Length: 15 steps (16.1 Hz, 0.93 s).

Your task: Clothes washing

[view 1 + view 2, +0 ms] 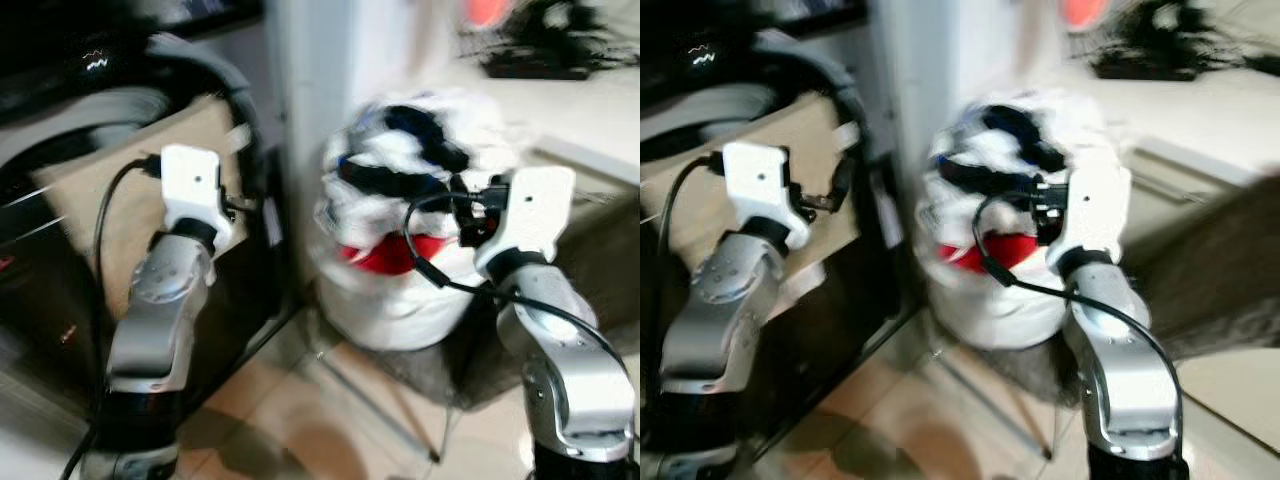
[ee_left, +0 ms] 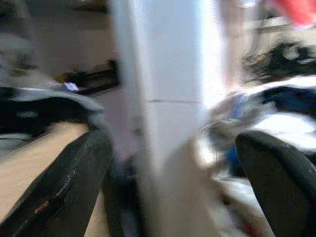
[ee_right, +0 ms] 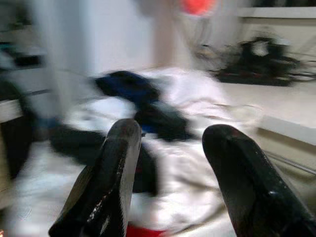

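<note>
Tiled floor (image 1: pixel 300 400) under us, and we face the clothes (image 1: pixel 420 160) heaped in a white basket (image 1: pixel 400 310): soft, light, floppy. Right gripper (image 3: pixel 170 168) spread empty above; pinch a top fold. Left gripper (image 2: pixel 187 187) open too.

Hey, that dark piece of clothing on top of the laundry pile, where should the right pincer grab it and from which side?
Probably at the raised, bunched fold of the dark garment that crowns the laundry pile. The right pincer is open and already points at it from the front, so a forward approach sloping slightly downward looks best. The hump offers something to pinch, though blur hides its exact folds.
</note>
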Tool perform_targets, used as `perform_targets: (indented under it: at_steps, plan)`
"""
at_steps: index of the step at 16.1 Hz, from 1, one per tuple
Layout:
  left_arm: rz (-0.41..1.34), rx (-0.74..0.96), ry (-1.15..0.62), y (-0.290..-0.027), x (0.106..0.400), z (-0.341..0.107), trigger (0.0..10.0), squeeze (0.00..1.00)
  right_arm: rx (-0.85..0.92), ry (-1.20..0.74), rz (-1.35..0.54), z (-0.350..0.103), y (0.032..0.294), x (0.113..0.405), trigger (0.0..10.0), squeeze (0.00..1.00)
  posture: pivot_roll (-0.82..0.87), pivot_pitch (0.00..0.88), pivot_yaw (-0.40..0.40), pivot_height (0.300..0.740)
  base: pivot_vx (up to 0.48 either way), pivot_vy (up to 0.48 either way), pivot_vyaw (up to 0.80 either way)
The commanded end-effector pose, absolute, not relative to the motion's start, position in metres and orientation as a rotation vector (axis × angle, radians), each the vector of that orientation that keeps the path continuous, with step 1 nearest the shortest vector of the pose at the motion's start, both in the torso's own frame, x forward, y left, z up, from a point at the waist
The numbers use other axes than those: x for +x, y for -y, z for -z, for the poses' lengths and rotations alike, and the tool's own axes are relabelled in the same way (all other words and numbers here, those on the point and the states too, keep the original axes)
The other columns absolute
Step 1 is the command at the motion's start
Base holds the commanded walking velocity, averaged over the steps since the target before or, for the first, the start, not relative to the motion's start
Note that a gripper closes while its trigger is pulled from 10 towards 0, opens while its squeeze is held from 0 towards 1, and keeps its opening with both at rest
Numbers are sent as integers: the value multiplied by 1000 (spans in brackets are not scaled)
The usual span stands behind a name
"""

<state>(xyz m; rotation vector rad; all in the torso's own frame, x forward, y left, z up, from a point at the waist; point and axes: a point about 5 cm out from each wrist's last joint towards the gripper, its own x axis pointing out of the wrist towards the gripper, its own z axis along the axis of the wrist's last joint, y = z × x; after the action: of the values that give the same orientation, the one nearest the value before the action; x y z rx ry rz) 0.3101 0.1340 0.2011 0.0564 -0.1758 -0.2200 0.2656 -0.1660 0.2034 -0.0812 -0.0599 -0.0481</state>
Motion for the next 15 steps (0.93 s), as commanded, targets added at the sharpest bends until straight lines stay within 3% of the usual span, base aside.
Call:
perform_targets:
  at_steps: [1,11,13,15]
  plan:
    - [241,66,188,-134,311,-205,10000,0,-76,78,67,-207,168,265,10000,0,-96,0,49,740,450,0,0]
    - [278,62,178,-128,310,-202,10000,0,-63,76,113,-206,173,259,10000,0,-108,0,62,740,441,0,0]
    - [294,61,191,-127,309,-204,10000,0,-63,69,114,-205,173,259,10000,0,-109,0,63,740,0,0,0]
    - [282,76,182,-129,311,-203,10000,0,-57,47,110,-202,174,258,10000,0,-110,0,63,740,0,255,-800]
